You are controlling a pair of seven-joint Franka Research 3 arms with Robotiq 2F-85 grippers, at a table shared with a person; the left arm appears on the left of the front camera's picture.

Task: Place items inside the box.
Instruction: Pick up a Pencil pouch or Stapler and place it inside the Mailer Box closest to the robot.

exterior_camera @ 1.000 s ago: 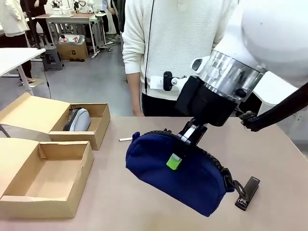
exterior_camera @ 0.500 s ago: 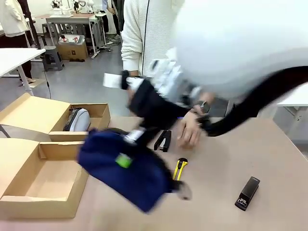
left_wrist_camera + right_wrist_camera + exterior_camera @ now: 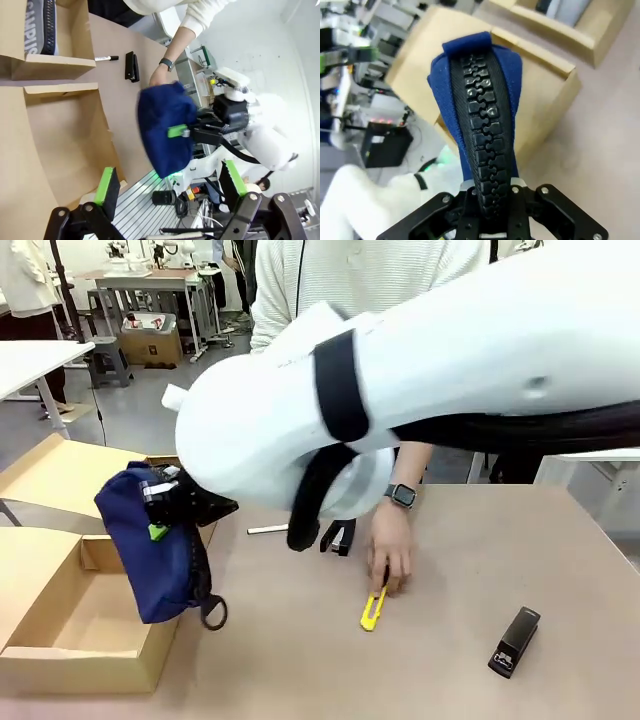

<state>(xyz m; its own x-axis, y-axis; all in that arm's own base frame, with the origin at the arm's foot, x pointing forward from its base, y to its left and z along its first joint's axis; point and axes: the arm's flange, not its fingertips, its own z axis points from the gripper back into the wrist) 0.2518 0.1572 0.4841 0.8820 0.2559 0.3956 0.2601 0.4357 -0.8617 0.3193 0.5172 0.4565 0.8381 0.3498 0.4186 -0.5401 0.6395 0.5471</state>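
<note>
Right gripper [image 3: 158, 527] clamped on navy fabric zip pouch [image 3: 150, 575], hanging over the edge of the near open cardboard box [image 3: 60, 665]. Left gripper [image 3: 170, 180] jaws apart. Person's hand [image 3: 392, 552] touches yellow utility knife [image 3: 372, 612]; white right arm [image 3: 450, 370] screens the far table [image 3: 560, 540].

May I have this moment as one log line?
right claw: shut on navy pouch, aloft by near box; left claw: open; person's hand: touching yellow knife
</note>
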